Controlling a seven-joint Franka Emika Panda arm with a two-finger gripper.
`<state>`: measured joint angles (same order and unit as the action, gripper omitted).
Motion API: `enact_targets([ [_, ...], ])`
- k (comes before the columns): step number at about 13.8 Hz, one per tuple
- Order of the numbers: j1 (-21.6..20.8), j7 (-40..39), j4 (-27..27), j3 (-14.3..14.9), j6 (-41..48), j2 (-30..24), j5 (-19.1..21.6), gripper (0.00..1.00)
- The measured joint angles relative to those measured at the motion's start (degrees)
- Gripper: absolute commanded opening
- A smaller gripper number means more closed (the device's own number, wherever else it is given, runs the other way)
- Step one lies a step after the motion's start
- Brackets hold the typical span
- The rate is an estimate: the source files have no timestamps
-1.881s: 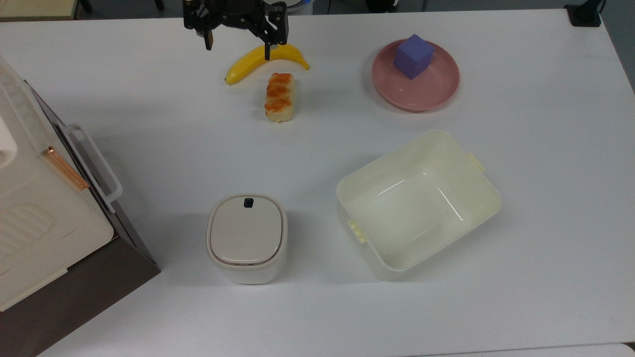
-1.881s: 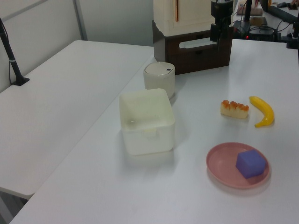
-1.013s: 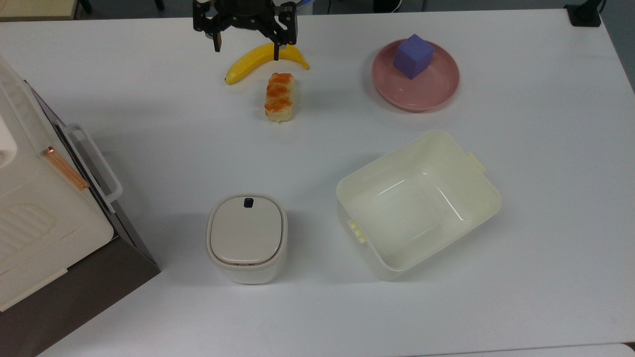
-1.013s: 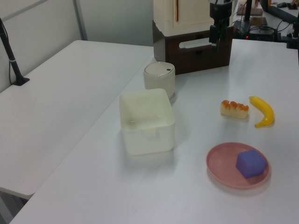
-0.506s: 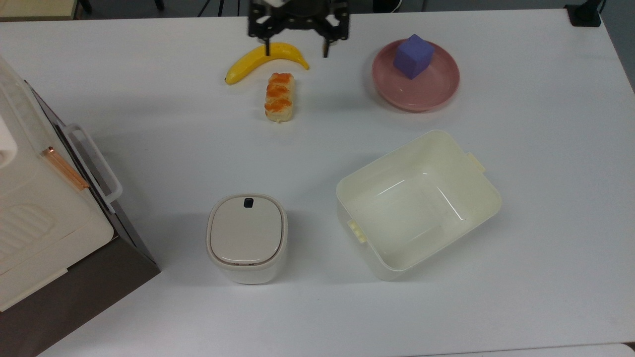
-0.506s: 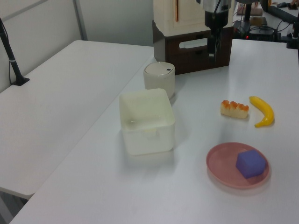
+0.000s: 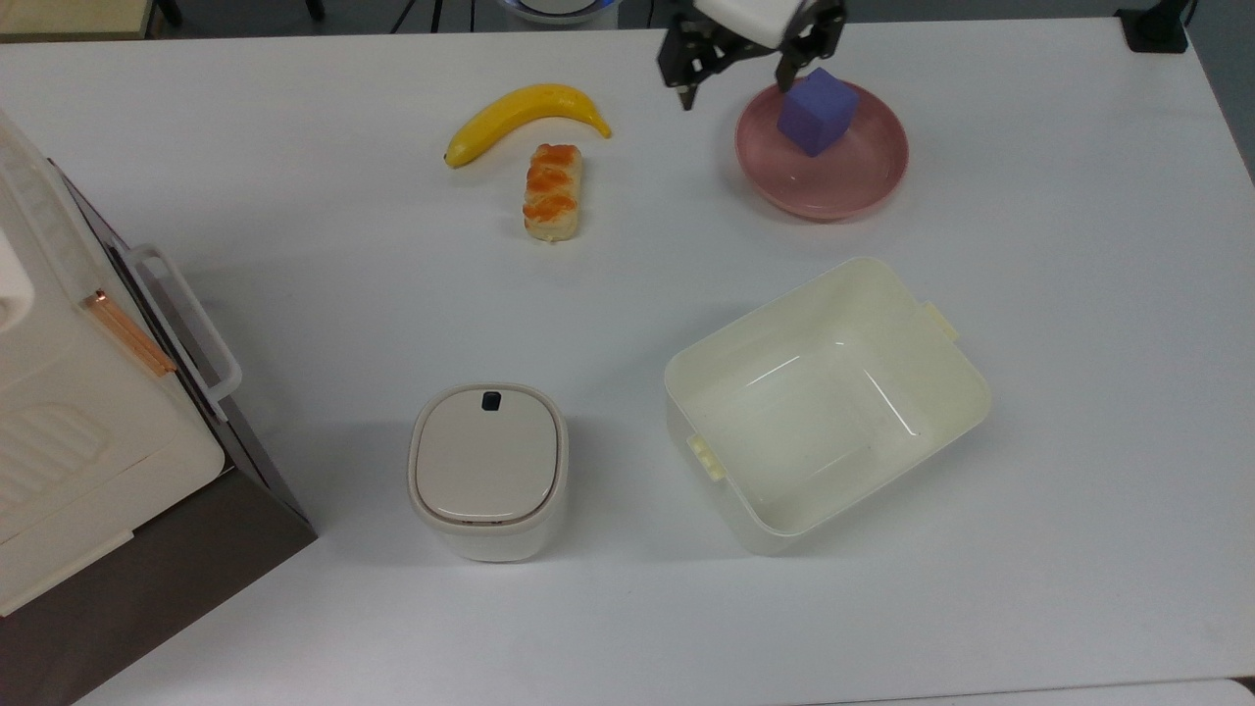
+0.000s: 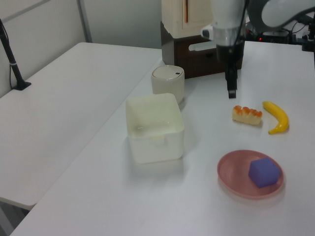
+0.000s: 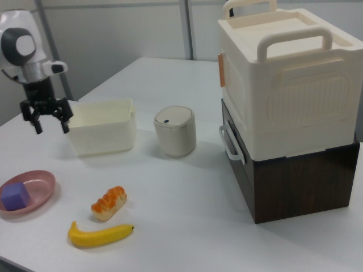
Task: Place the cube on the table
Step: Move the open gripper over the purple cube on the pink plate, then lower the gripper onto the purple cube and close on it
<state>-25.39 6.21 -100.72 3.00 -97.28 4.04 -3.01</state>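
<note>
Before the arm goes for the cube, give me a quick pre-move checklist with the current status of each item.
1. Gripper open: ok.
2. Gripper empty: ok.
3. Cube sits on the pink plate, top free: ok.
4. Gripper centred over cube: not ok; in the top view it is off toward the top view's left.
5. Bare table beside plate for placing: ok.
6. Gripper height above cube: ok, well clear.
</note>
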Motion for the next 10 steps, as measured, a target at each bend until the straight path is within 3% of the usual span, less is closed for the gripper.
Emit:
enact_targets([
  [10,-16.9,0.0,-11.0,-0.1,-3.6,1.2,0.4,1.0],
])
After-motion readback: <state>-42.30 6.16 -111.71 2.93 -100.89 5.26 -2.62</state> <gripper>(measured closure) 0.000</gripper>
